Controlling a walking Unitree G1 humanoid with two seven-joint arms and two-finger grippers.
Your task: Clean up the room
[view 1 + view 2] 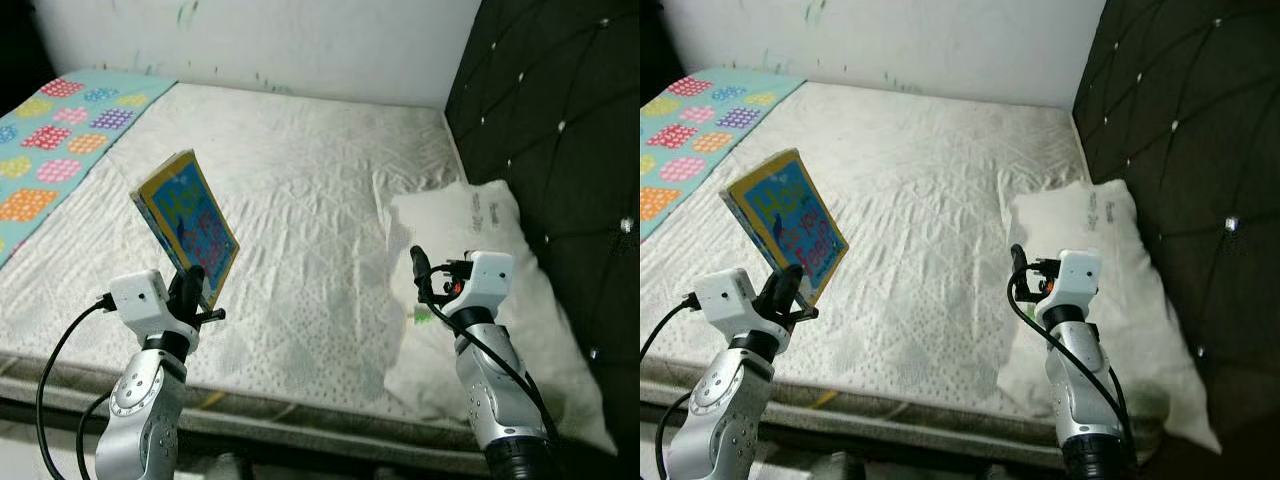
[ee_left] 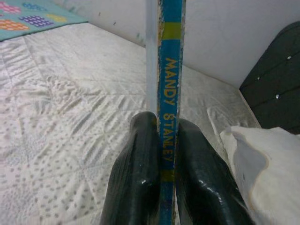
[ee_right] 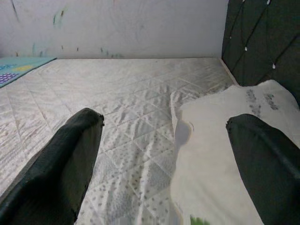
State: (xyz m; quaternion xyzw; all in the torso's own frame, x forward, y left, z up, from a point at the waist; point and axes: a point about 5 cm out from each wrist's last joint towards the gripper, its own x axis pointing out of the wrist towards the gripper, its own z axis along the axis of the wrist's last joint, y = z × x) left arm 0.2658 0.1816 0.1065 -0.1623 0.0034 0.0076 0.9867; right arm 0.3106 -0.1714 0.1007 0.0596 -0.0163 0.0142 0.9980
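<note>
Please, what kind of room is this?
Most likely a bedroom: a bare quilted mattress, a white pillow and a dark tufted headboard. The left gripper holds a children's book over it.

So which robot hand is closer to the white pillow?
The right. The right gripper hovers with fingers open at the pillow's near edge, by the headboard. The left gripper is across the mattress, clamped on a picture book.
</note>
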